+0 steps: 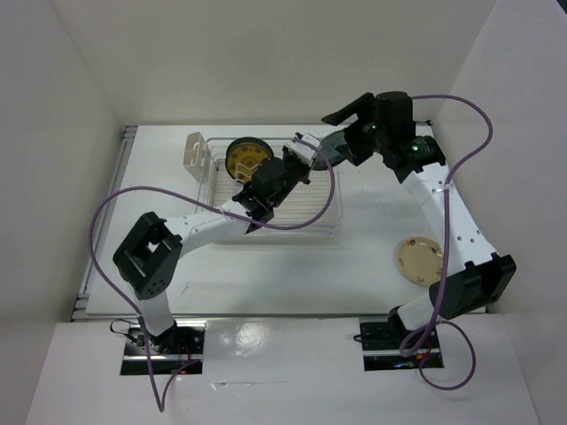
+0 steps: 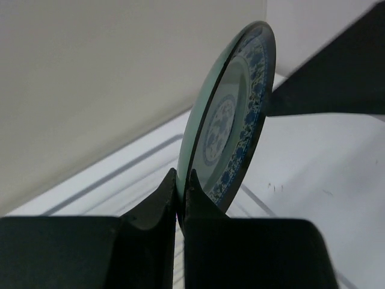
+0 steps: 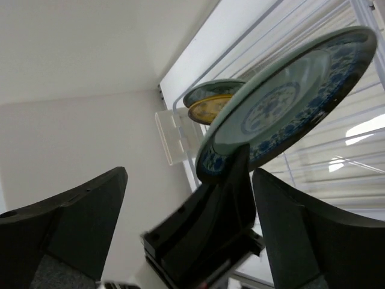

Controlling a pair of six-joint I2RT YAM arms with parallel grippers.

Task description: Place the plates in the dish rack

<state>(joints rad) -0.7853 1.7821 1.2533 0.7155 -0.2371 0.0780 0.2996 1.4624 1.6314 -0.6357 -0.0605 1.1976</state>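
the teal plate (image 2: pixel 231 120) was pinched by its lower rim in the left gripper (image 2: pixel 180 180). the fingers were clamped tight on either face, and the plate stood on edge above them with its blue-patterned side showing. from overhead it was held over the far right end of the dish rack (image 1: pixel 292 232), and it didn't look to be sitting in any slot.

the right gripper (image 3: pixel 189 174) was right there too, gaping wide. it had one dark finger (image 3: pixel 78 223) out on each side of the plate and of the left gripper under it, gripping nothing. couldn't tell if it was brushing anything.

an amber plate (image 1: pixel 248 158) stood upright at the far left end of the rack, with a greenish plate (image 3: pixel 213 89) just behind it. a clear little holder (image 1: pixel 195 150) hung on the rack's far left corner. a cream plate (image 1: pixel 419 260) lay flat on the white table (image 1: pixel 372 212), over by the right arm and well apart from the rack. plain white walls (image 1: pixel 266 53) boxed the whole thing in.

the left arm was bent at its elbow near the left edge, its forearm running diagonally across the rack toward the far right. the right arm ran up the right side of the table, then hooked left at the top toward that same corner. purple cables looped off both arms.
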